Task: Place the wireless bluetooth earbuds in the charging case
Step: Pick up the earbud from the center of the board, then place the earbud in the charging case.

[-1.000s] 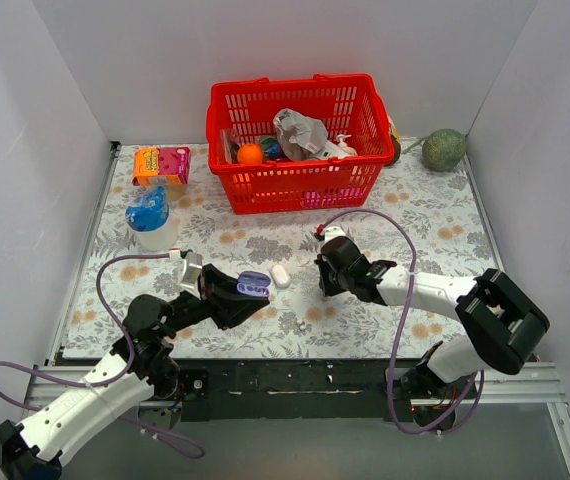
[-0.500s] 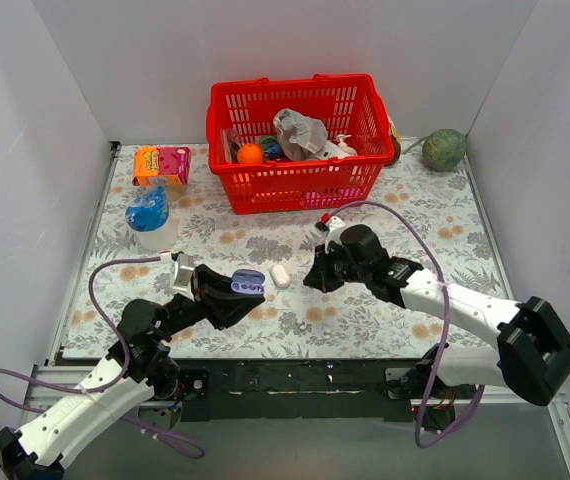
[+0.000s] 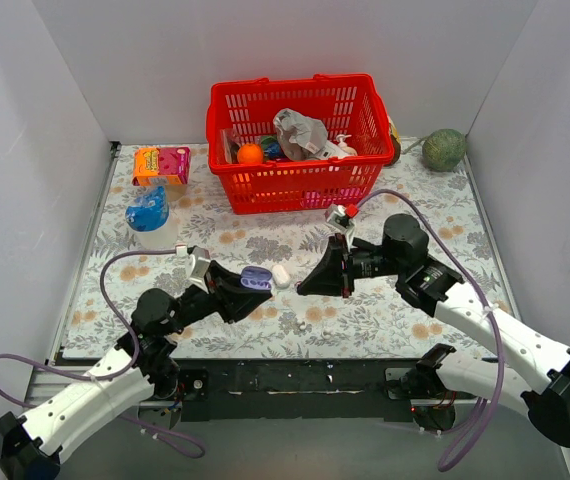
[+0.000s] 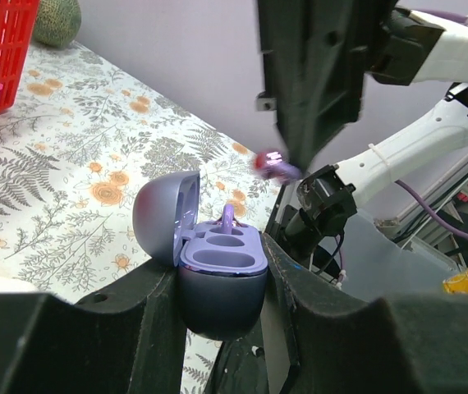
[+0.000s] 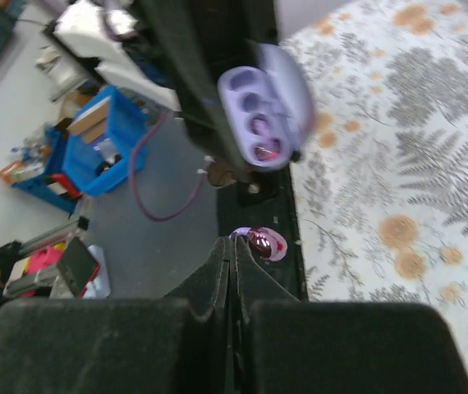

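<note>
My left gripper (image 3: 249, 286) is shut on the body of an open purple charging case (image 3: 256, 277). In the left wrist view the case (image 4: 222, 267) sits upright between the fingers, lid (image 4: 162, 215) swung back, with one purple earbud (image 4: 228, 220) in a far slot and the near slots bare. My right gripper (image 3: 306, 287) hangs just right of the case, fingers shut on a glossy purple earbud (image 5: 263, 243), which also shows in the left wrist view (image 4: 276, 164) above the case. A pale whitish piece (image 3: 281, 274) lies on the mat between the grippers.
A red basket (image 3: 227, 112) of assorted items stands at the back centre. A blue-lidded cup (image 3: 150, 215) and an orange-pink box (image 3: 161, 163) are at the back left. A green ball (image 3: 445, 148) is at the back right.
My right arm has lifted and swung, bringing its gripper with the earbud left and close to the case. My left gripper has held the case nearly still.
</note>
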Tool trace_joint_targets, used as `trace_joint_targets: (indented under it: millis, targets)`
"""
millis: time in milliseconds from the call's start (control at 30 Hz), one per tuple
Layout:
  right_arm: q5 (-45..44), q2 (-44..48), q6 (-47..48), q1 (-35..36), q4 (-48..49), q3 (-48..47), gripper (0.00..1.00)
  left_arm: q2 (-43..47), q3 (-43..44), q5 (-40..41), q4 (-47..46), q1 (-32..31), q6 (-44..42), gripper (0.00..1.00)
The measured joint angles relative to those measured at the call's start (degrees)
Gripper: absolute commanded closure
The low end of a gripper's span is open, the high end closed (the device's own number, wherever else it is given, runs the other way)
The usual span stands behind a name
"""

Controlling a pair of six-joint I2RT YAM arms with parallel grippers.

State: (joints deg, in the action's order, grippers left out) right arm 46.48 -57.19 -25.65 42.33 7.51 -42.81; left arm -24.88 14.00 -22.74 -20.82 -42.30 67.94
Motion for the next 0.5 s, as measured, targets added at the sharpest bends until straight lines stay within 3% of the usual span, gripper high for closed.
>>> trace_joint_targets:
  millis: [233, 500]
  targets:
    - [12.13, 3.26, -11.58, -0.28, 16.09, 0.52, 0.99, -6.99, -0.02, -2.69, -9.27, 0.00, 0.46, 1.00]
    - [16.50, 0.55, -26.29, -0.31, 36.28, 2.67, 0.99, -16.41, -0.02, -9.70, -22.86, 0.00, 2.32, 1.00]
